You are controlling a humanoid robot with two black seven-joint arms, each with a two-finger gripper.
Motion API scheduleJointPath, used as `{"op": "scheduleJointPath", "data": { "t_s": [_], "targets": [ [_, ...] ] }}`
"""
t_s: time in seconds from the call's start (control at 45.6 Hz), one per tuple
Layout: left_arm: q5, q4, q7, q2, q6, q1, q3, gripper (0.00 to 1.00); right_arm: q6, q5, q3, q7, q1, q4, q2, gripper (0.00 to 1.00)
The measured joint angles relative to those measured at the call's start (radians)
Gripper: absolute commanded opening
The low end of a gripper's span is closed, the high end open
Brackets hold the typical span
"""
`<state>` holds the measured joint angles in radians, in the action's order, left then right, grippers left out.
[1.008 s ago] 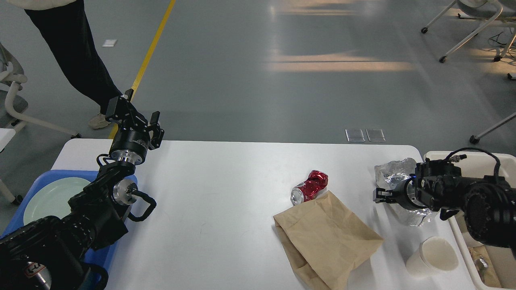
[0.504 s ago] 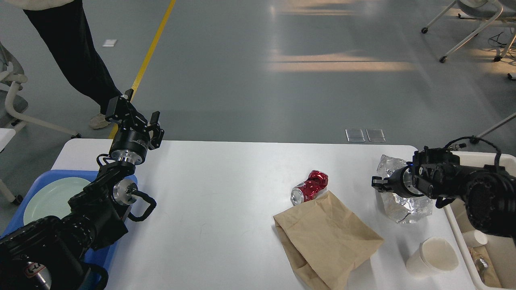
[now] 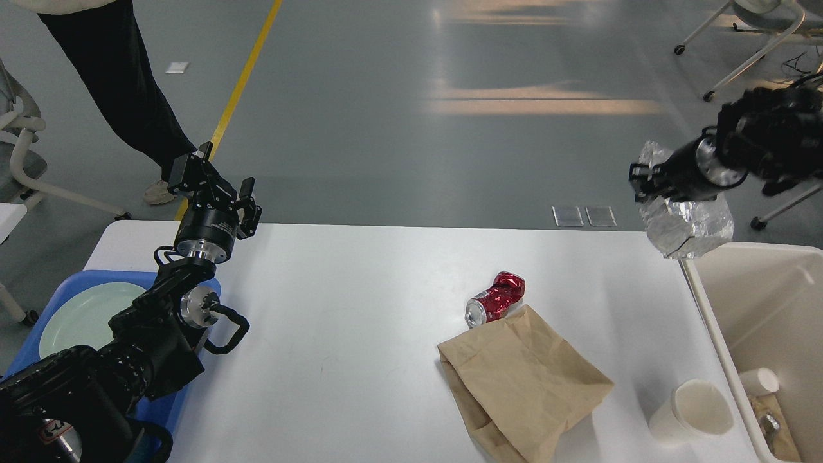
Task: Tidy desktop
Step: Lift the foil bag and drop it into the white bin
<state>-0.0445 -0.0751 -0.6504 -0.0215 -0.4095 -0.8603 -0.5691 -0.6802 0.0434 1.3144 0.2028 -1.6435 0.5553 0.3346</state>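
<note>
Above the far right corner of the desktop (image 3: 360,308), our right gripper (image 3: 643,183) is clenched on a crumpled foil wad (image 3: 688,222), which hangs clear of the surface, near the far rim of the cream bin (image 3: 707,302). The bin stands just beside the desktop's right edge, with a small cup (image 3: 760,381) lying inside it. The desktop fills the middle of the view. On its right half lie a crushed red can (image 3: 494,299) and a brown paper bag (image 3: 524,382), the can touching the bag's far edge. A white cup (image 3: 693,411) stands near the right front corner. Our left gripper (image 3: 215,177) is held above the far left corner, fingers spread and holding nothing. Beside that arm, a blue tray (image 3: 71,286) holds a pale plate (image 3: 83,315).
</note>
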Motion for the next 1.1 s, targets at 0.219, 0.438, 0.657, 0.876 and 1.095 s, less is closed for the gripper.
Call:
{"op": "scheduleJointPath", "data": {
  "t_s": [0.219,0.438,0.657,0.876,1.095],
  "targets": [
    [0.000,0.000,0.000,0.000,0.000,0.000,0.000,0.97,-0.058,0.019,0.108,0.000,-0.116,0.012,0.142,0.00],
    [0.000,0.000,0.000,0.000,0.000,0.000,0.000,0.97,0.024,0.097,0.116,0.000,-0.084,0.003,0.324,0.00],
    [0.000,0.000,0.000,0.000,0.000,0.000,0.000,0.97,0.249,0.085,0.030,0.000,0.108,0.003,0.451,0.00],
    [0.000,0.000,0.000,0.000,0.000,0.000,0.000,0.97,0.432,0.082,-0.181,0.000,0.389,-0.048,0.504,0.00],
    [0.000,0.000,0.000,0.000,0.000,0.000,0.000,0.97,0.500,0.082,-0.412,0.001,0.620,-0.113,0.477,0.00]
  ]
}}
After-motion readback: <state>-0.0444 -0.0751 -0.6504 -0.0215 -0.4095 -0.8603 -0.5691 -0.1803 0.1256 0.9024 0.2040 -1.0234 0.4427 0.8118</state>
